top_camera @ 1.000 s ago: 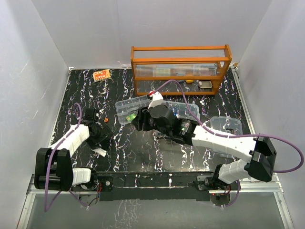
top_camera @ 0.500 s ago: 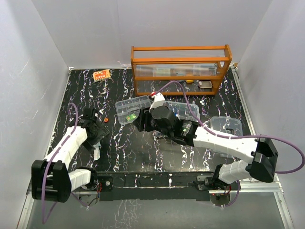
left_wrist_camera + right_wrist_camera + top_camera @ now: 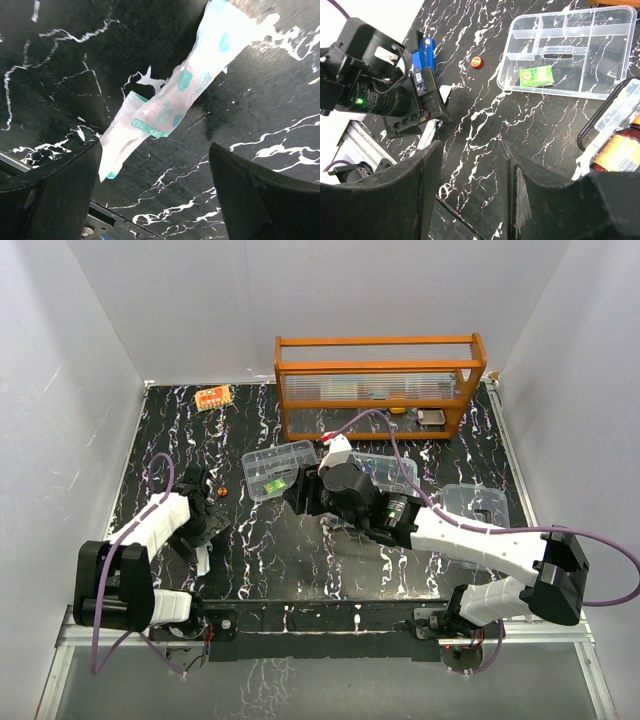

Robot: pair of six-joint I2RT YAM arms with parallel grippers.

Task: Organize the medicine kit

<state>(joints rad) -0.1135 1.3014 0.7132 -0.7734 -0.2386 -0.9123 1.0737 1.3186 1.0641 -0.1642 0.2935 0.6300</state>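
Black marbled tabletop (image 3: 290, 555), white walls (image 3: 180, 310), clear divided tray (image 3: 287, 454)

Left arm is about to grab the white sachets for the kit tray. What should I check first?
1. Left gripper open: ok.
2. White sachets in front of it: ok, they lie just ahead in the left wrist view.
3. Single sachet to grab: not ok, two overlap.
4. Divided tray has free compartments: ok, only a green packet inside.
5. Right gripper open and empty: ok.
6. Right arm clear of the route to the tray: cannot tell.
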